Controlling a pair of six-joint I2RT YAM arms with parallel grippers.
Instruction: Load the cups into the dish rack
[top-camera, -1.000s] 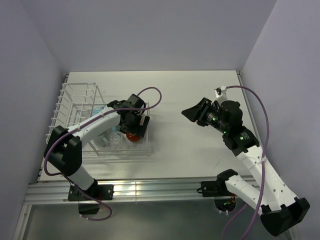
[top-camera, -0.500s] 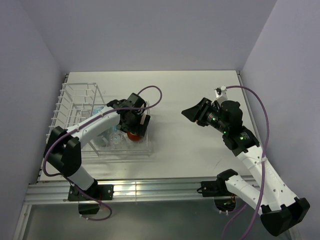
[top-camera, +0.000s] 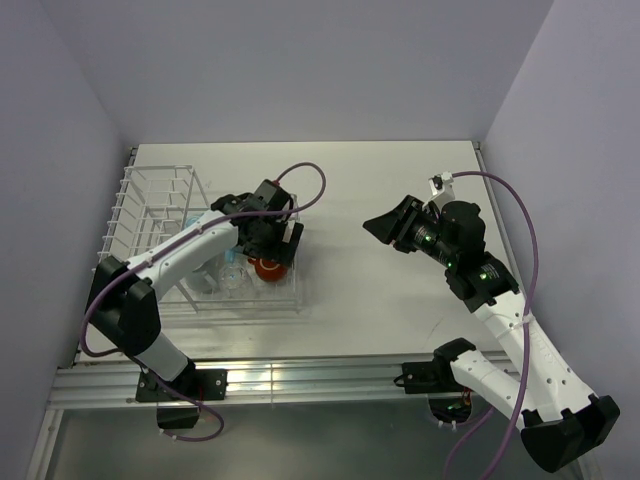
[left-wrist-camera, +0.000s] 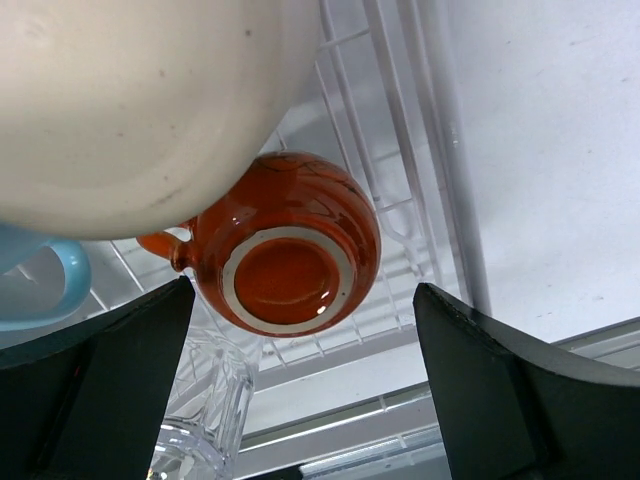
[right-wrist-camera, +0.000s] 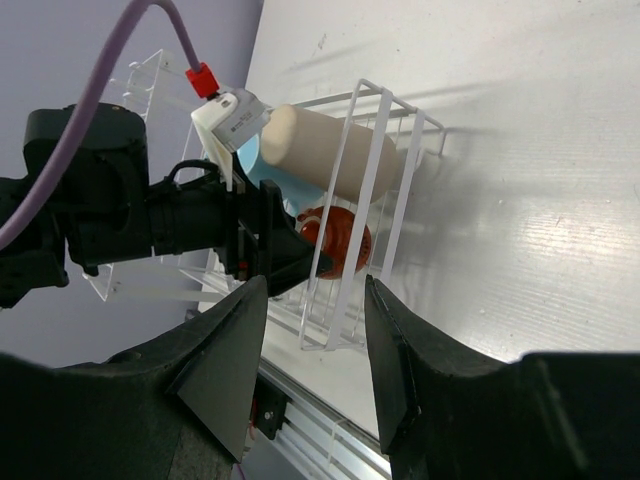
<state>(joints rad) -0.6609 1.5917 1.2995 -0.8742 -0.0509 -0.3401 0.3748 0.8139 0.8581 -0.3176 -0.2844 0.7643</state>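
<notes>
The white wire dish rack (top-camera: 150, 185) stands at the table's left. A red-orange cup (top-camera: 266, 268) lies upside down in its near right corner, base up in the left wrist view (left-wrist-camera: 285, 255). A cream cup (left-wrist-camera: 130, 100) lies beside it, and a light blue cup (left-wrist-camera: 40, 285) shows its handle at the left. My left gripper (top-camera: 270, 248) hangs just above the red-orange cup, open and empty, with its black fingers (left-wrist-camera: 520, 390) well apart. My right gripper (top-camera: 385, 228) is open and empty over the table's middle, facing the rack (right-wrist-camera: 385, 170).
A clear glass (left-wrist-camera: 200, 420) stands in the rack next to the red-orange cup. The rack sits on a clear tray (top-camera: 285, 303). Purple-grey walls close in the table on the left, back and right. A metal rail runs along the near edge.
My left gripper has drawn back a little from the red-orange cup, so more of it shows. The cup stays in the rack. The right arm has not moved.
</notes>
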